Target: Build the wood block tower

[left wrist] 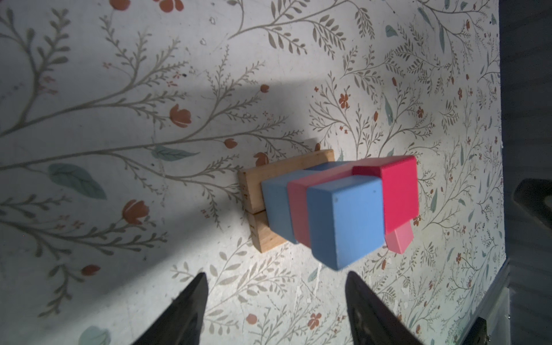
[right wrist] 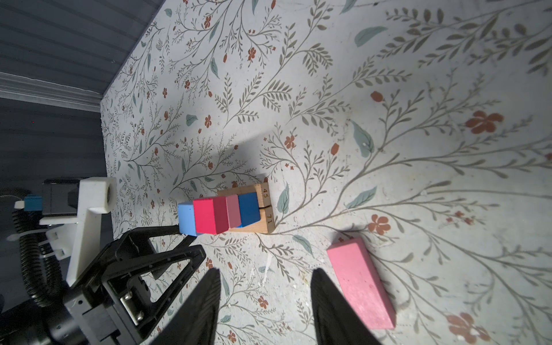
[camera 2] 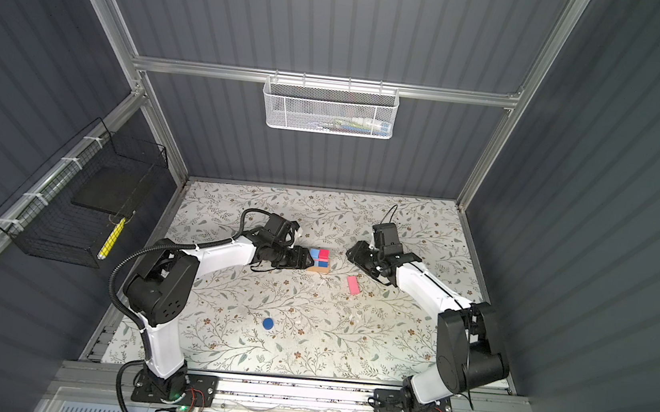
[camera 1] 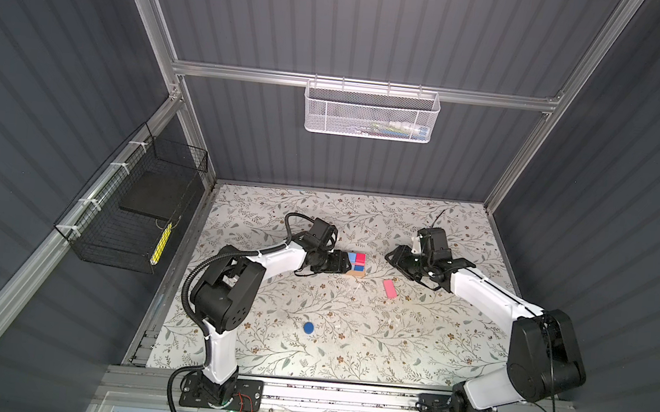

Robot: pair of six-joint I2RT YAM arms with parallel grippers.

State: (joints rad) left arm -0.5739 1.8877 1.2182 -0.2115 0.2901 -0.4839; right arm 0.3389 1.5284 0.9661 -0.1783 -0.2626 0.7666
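Pincer of left arm (left wrist: 276,273) is open, just beside the tower (camera 1: 358,262), nothing between. Right pincer (right wrist: 265,270), open too, stands at the tower's other side; pink oblong (camera 1: 389,289) lies near the tower, blue disc (camera 1: 309,327) well apart.

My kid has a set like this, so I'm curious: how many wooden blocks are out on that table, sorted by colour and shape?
Tan oblongs: 2
Pink oblongs: 2
Red cube: 1
Blue cubes: 3
Dark blue disc: 1
Total: 9
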